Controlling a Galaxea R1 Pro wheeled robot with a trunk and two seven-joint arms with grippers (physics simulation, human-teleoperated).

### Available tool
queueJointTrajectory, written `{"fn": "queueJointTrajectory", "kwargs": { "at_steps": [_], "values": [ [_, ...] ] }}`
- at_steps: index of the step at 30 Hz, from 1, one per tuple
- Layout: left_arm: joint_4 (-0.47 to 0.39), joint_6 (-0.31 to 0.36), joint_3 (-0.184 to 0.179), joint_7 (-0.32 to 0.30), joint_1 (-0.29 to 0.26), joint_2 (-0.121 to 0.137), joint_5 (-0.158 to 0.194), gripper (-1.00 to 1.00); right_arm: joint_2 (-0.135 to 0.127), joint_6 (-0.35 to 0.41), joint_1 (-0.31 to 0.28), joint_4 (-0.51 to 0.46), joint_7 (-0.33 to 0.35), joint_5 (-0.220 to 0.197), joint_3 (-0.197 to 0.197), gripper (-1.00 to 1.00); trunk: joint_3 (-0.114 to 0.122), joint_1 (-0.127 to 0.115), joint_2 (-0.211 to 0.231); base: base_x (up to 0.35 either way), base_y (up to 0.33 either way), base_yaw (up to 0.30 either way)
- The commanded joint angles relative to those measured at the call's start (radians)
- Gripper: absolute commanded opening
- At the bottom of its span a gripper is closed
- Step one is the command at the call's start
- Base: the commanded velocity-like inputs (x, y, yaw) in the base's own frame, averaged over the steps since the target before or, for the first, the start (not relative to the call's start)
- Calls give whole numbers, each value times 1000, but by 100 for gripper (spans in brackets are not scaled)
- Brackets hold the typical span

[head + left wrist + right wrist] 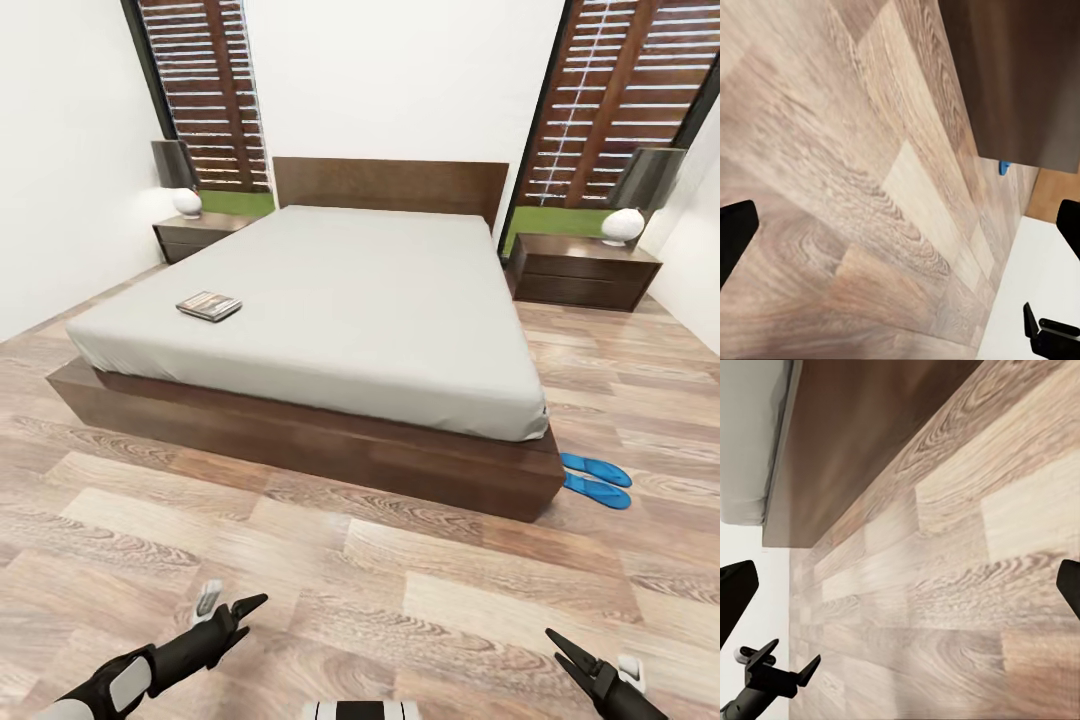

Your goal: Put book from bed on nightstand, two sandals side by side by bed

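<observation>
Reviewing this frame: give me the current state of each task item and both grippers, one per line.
book: lying flat on the bed's mattress, near the left edge, not yet moved.
bed: otherwise bare mattress.
two sandals: on the floor side by side at the bed's right foot corner.
left nightstand: drawer closed, lamp on top.
right nightstand: drawer closed, lamp on top.
left gripper: open, empty, over floor.
right gripper: open, empty, over floor.

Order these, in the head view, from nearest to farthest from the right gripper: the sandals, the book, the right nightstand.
From the right gripper:
1. Sandals: on the floor by the bed's near right corner.
2. Right nightstand: far right, beside the headboard.
3. Book: on the mattress, left side.
The last two are not far apart in rank.
</observation>
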Motion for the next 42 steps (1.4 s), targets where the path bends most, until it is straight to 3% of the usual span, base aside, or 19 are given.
{"fn": "queueJointTrajectory", "kwargs": {
  "at_steps": [1,22,42],
  "values": [
    [0,9,5,-2,0,0,0,100,-1,11,-1,0,4,-10,7,100,-1,0,0,0,328,-3],
    [4,9,4,-4,0,4,1,100,6,11,-1,0,4,-10,7,100,-1,0,0,12,328,-127],
    [4,8,4,-4,0,4,1,100,7,11,-1,0,4,-10,6,100,-1,0,0,150,271,-20]
  ]
}}
